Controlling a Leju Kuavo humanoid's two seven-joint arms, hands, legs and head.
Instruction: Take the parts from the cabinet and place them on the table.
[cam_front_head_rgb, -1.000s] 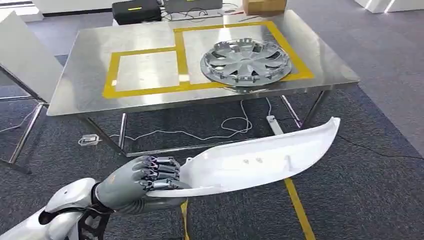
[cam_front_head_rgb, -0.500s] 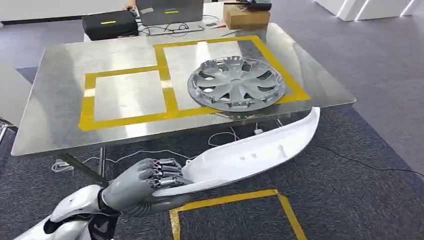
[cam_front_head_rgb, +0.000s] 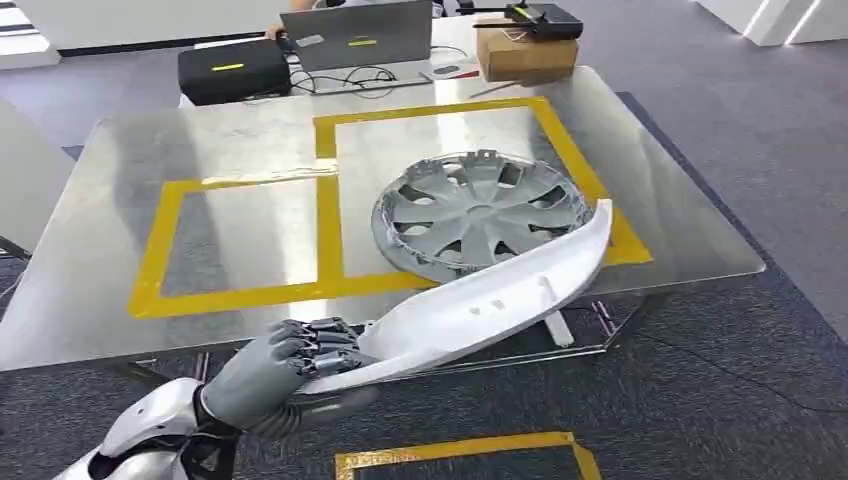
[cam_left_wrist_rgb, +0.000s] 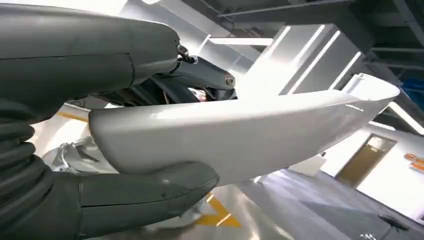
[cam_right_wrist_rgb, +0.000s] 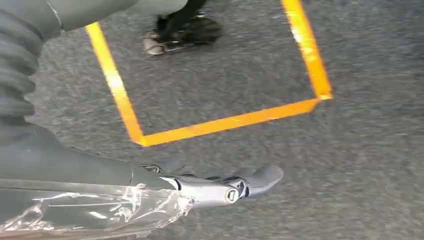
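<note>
My left hand (cam_front_head_rgb: 290, 360) grips one end of a long, curved white panel (cam_front_head_rgb: 480, 305), held low in front of the steel table (cam_front_head_rgb: 250, 140). The panel's far tip reaches over the table's near edge and overlaps the silver hubcap (cam_front_head_rgb: 480, 205), which lies in the right-hand yellow-taped box. In the left wrist view the thumb (cam_left_wrist_rgb: 145, 195) presses under the white panel (cam_left_wrist_rgb: 240, 130) and darker fingers close over its top. My right hand (cam_right_wrist_rgb: 200, 187) hangs over grey carpet, fingers stretched out and holding nothing.
The left yellow-taped box (cam_front_head_rgb: 240, 235) on the table is bare. A black case (cam_front_head_rgb: 235, 68), a laptop (cam_front_head_rgb: 360, 35) and a cardboard box (cam_front_head_rgb: 525, 50) stand along the far edge. Yellow tape (cam_front_head_rgb: 460, 450) marks the carpet near my feet. A white board (cam_front_head_rgb: 25, 180) stands at the left.
The whole view has shifted: the table is nearer and fills more of the picture. The panel, still in my left hand, now reaches its tip over the table edge by the hubcap.
</note>
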